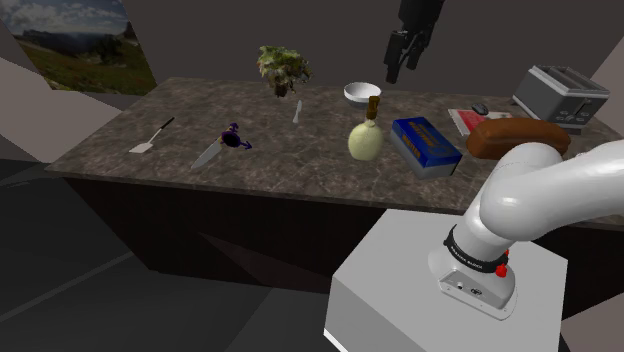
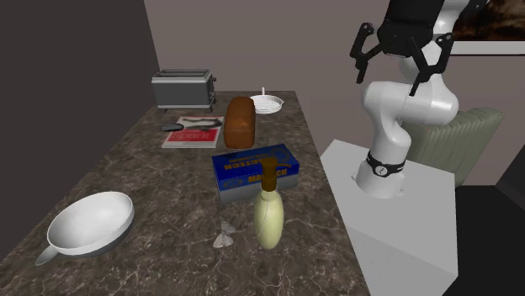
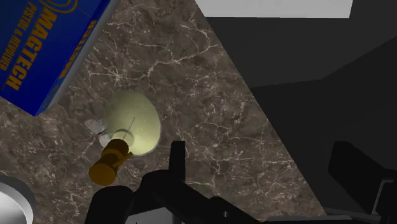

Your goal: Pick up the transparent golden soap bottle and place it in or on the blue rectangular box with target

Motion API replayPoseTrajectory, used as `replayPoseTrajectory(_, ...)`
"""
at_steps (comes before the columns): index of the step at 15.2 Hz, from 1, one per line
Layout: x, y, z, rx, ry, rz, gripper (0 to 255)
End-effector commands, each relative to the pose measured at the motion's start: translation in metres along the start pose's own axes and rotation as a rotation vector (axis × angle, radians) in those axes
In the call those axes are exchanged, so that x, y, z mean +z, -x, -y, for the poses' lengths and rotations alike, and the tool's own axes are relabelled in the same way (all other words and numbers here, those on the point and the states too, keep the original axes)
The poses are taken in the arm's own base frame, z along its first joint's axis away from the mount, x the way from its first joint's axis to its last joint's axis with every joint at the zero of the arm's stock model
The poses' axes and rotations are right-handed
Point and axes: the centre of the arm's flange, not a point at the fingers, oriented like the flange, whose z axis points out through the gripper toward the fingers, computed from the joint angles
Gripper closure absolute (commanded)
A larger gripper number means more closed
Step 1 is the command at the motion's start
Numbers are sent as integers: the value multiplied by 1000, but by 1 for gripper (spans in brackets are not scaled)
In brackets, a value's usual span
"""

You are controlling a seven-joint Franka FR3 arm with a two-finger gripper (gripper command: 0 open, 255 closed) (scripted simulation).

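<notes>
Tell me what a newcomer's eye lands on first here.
The pale yellow bottle with its amber pump stands on the dark counter, close beside the blue box. High above them hangs the open black gripper, holding nothing. A brown loaf and a grey toaster sit toward the shoulder view's right.

I am wearing smooth white rounded shells along my arm (image 1: pixel 548 188), with dark rings showing at the joints and a small red mark near the base. My gripper (image 1: pixel 400 68) is showing all black, and I am sitting on a pale grey box (image 1: pixel 395 295).
</notes>
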Motion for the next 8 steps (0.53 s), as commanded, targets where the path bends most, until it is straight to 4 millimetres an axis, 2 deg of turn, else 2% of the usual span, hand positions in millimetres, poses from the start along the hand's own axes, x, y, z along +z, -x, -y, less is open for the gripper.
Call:
replayPoseTrajectory(1, 0, 0, 0, 0, 0, 0, 0)
replayPoseTrajectory(8, 56, -41, -64, 7, -39, -25, 0)
